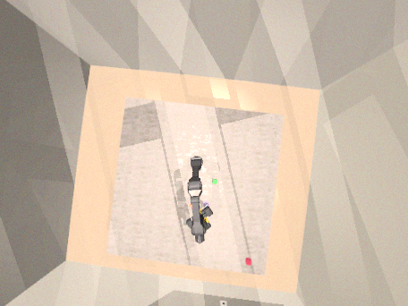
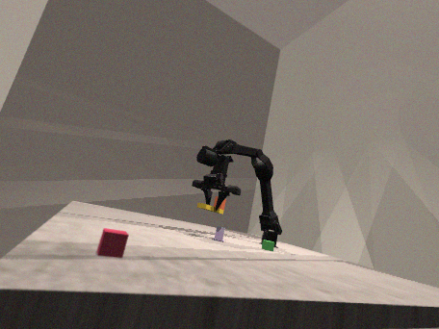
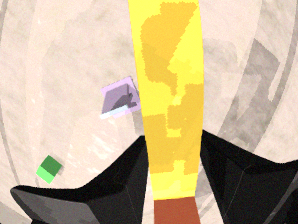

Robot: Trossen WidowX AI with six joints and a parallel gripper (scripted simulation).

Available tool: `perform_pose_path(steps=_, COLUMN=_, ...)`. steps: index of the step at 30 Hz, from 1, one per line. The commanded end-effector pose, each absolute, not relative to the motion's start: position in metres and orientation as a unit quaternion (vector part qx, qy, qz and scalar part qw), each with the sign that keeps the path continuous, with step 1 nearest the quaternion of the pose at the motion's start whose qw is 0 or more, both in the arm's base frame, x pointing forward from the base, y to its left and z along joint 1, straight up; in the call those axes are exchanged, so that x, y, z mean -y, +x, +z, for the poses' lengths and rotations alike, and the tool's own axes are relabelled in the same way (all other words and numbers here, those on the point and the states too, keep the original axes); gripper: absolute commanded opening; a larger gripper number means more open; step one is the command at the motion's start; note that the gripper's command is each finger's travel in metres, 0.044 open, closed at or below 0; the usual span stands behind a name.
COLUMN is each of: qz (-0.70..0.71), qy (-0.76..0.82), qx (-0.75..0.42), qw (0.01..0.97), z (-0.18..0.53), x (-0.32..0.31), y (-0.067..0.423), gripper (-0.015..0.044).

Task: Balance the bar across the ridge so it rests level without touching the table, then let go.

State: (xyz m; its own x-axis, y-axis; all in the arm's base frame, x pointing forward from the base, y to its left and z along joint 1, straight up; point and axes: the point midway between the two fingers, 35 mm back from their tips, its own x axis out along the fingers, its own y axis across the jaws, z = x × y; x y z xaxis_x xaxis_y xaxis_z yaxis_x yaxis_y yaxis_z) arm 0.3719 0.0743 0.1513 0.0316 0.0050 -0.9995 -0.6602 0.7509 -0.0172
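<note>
The yellow bar (image 1: 207,220) (image 2: 204,206) (image 3: 167,100) has an orange-red block (image 2: 221,201) (image 3: 176,212) at one end. My gripper (image 2: 213,207) (image 3: 172,139) is shut on the bar, near the end with the block, and holds it well above the table. The small lavender ridge (image 1: 206,204) (image 2: 219,235) (image 3: 119,98) stands on the table below the bar's height. In the wrist view it shows just left of the bar, ahead of the fingertips. The bar does not touch it. In the top view the arm hides much of the bar and fingers.
A green cube (image 1: 215,182) (image 2: 268,245) (image 3: 49,169) lies on the table near the arm's base, on the ridge's side. A red cube (image 1: 248,261) (image 2: 113,242) lies far off, near a table corner. The table (image 1: 139,192) has a tan border around it in the top view.
</note>
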Motion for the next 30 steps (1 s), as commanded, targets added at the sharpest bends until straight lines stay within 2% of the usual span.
perform_pose_path(steps=1, qz=0.279, qy=-0.283, qx=-0.636, qw=0.661, z=0.153, x=-0.093, y=0.369, gripper=0.0)
perform_pose_path(steps=13, qz=0.334, qy=-0.337, qx=-0.61, qw=0.635, z=0.154, x=-0.133, y=0.356, gripper=0.0)
perform_pose_path(steps=30, qz=0.336, qy=-0.339, qx=-0.609, qw=0.634, z=0.134, x=-0.137, y=0.356, gripper=0.0)
